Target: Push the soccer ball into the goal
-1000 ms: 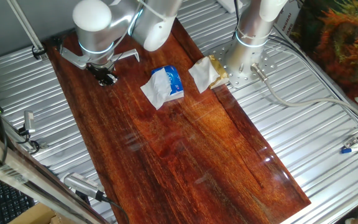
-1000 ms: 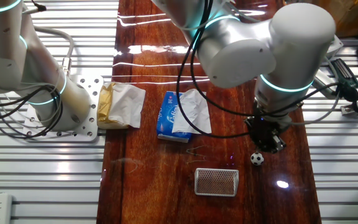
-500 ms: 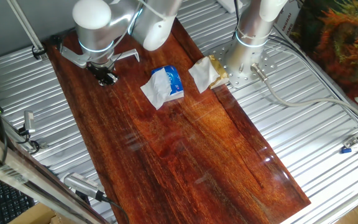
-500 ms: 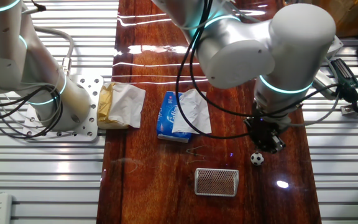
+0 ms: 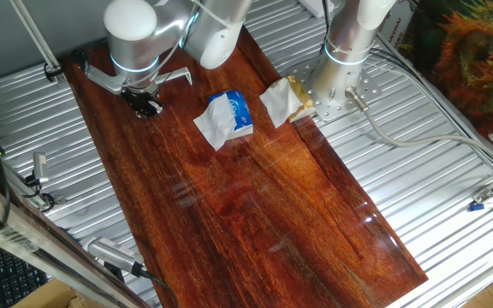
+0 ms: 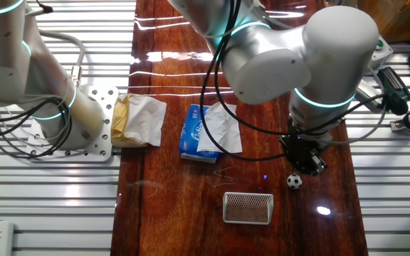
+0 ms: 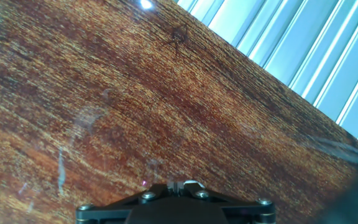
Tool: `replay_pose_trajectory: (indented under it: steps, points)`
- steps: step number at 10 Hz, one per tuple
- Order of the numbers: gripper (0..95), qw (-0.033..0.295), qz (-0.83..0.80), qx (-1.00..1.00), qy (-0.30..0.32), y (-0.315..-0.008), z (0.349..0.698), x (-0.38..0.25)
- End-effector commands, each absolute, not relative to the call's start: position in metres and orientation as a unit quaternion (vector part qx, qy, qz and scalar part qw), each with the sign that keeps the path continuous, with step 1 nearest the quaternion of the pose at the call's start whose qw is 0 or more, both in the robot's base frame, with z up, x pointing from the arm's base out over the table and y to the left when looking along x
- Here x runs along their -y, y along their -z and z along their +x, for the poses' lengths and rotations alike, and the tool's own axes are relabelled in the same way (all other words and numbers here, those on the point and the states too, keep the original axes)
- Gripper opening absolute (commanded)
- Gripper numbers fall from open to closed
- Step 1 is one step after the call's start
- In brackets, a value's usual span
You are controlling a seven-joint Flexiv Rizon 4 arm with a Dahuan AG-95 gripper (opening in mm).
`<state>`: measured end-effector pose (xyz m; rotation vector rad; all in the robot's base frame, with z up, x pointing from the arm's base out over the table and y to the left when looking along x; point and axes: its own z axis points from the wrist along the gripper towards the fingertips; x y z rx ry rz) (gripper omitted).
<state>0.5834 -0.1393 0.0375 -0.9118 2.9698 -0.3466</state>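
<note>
Other fixed view: soccer ball (image 6: 295,181) sits outside the goal (image 6: 248,208), untouched. Hand (image 6: 305,163) hovers just beside it; finger spread unclear.

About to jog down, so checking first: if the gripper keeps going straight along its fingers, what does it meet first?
Probably the bare wooden tabletop: the hand view shows only wood grain ahead of the gripper. The tiny black-and-white soccer ball sits just beside it, seemingly off that line, though depth is unclear.

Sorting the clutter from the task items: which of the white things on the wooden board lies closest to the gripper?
The soccer ball, tiny and black-patched, lies right beside the gripper; the goal and tissue are farther.
</note>
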Motion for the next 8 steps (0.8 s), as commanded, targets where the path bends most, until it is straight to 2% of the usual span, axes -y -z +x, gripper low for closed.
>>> replay_pose_trajectory:
  steps: [1,3,8]
  points:
    - [0.0,0.011,-0.292,-0.95,0.113,-0.038,0.583,0.139]
    - [0.0,0.012,-0.288,-0.951,0.114,-0.035,0.584,0.141]
    - [0.0,-0.016,-0.271,-0.957,0.106,-0.026,0.582,0.148]
